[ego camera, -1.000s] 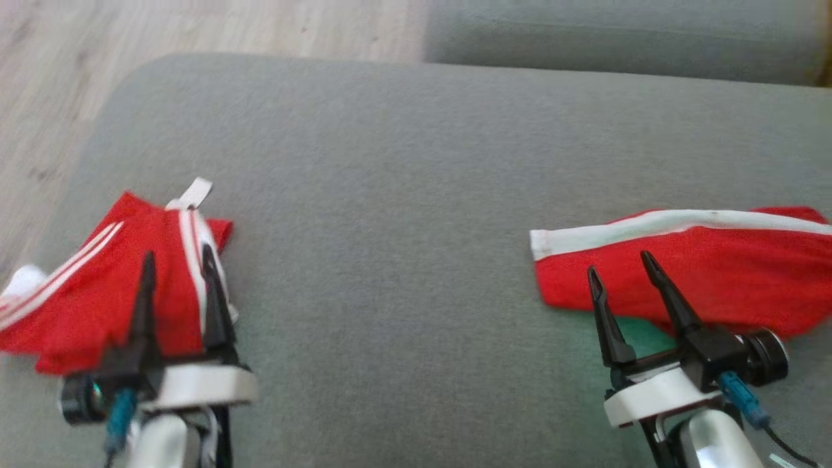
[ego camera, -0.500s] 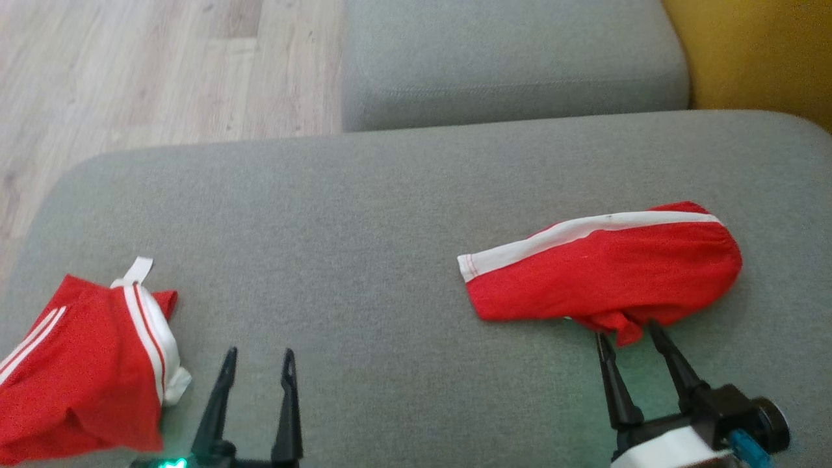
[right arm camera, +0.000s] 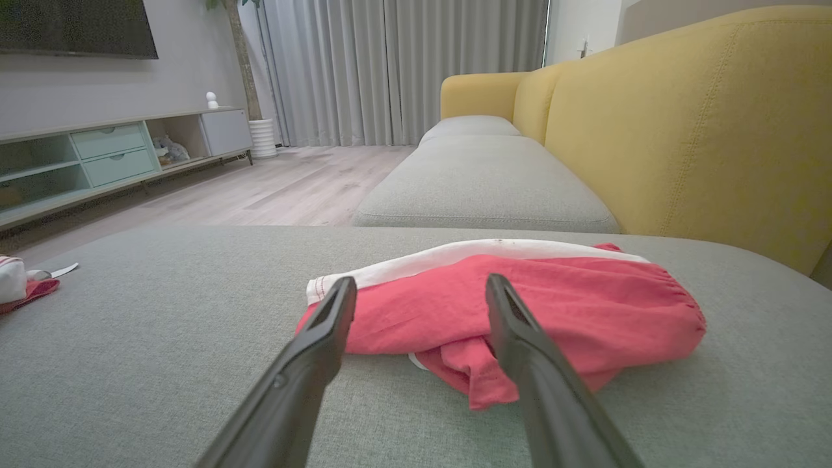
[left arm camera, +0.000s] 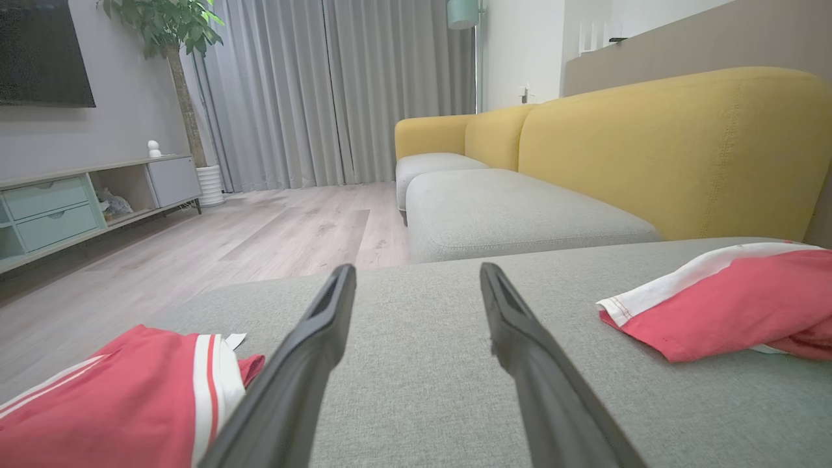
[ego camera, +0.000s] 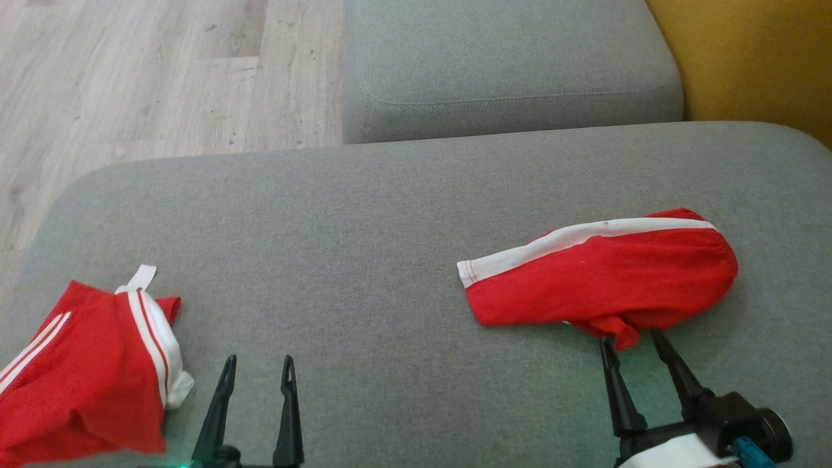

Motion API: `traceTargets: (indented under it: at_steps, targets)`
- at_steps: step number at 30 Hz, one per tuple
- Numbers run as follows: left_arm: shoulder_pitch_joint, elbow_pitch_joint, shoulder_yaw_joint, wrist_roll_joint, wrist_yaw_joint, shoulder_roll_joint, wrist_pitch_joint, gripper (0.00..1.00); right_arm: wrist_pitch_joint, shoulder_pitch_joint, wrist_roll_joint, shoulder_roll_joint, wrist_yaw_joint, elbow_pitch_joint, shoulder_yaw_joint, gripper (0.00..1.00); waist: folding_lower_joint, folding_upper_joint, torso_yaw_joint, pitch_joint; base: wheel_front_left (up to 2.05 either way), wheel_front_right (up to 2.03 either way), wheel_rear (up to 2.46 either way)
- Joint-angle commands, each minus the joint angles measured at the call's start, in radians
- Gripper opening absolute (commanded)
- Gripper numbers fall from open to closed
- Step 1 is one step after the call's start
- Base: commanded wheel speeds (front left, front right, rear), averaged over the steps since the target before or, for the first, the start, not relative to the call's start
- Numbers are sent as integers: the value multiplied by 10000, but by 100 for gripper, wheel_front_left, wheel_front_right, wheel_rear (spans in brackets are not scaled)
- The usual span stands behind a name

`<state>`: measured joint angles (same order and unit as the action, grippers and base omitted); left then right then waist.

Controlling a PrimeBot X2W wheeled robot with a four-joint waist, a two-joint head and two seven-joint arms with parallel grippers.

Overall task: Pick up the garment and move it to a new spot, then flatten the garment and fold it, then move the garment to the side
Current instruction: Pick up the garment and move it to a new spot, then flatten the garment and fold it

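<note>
- Red fabric garment with a white edge band (ego camera: pixel 604 286) lies bunched on the right part of the wide grey upholstered seat cushion (ego camera: pixel 390 221). A loose red flap hangs out at its near edge.
- Right gripper (ego camera: pixel 630 337): fingers spread apart, nothing held. Its tips sit right at the near flap; contact cannot be confirmed.
- Left gripper (ego camera: pixel 259 359): fingers spread apart, empty, over bare cushion.
- Second red garment with white stripes (ego camera: pixel 84 377) lies crumpled at the cushion's near left corner, just left of the left gripper and not touching it.
- Both garments lie well apart.
- Smaller grey cushion (ego camera: pixel 507 58), pale wooden floor (ego camera: pixel 130 78) and yellow sofa back (ego camera: pixel 747 58) lie beyond.
</note>
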<state>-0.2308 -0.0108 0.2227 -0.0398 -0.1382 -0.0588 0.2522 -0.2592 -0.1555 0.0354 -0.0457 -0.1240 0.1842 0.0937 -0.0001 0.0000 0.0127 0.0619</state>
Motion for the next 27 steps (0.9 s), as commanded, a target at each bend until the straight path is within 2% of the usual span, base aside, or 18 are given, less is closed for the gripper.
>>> traceTargets:
  at_steps: [1, 10, 27]
  targets:
    - [308, 285, -341, -13, -97, 73, 95, 100, -26, 441, 53, -47, -67, -350, 257, 100, 1, 0, 8, -3, 0, 0, 0]
    - [331, 259, -278, -59, -222, 82, 95, 100, -26, 455, 61, -46, -67, -360, 99, 100, 1, 0, 127, -55, 0, 0, 0]
    - [322, 238, -79, -64, -113, 84, 95, 100, -26, 545, 50, -45, -67, -367, -17, 100, 1, 0, 85, -250, 0, 0, 0]
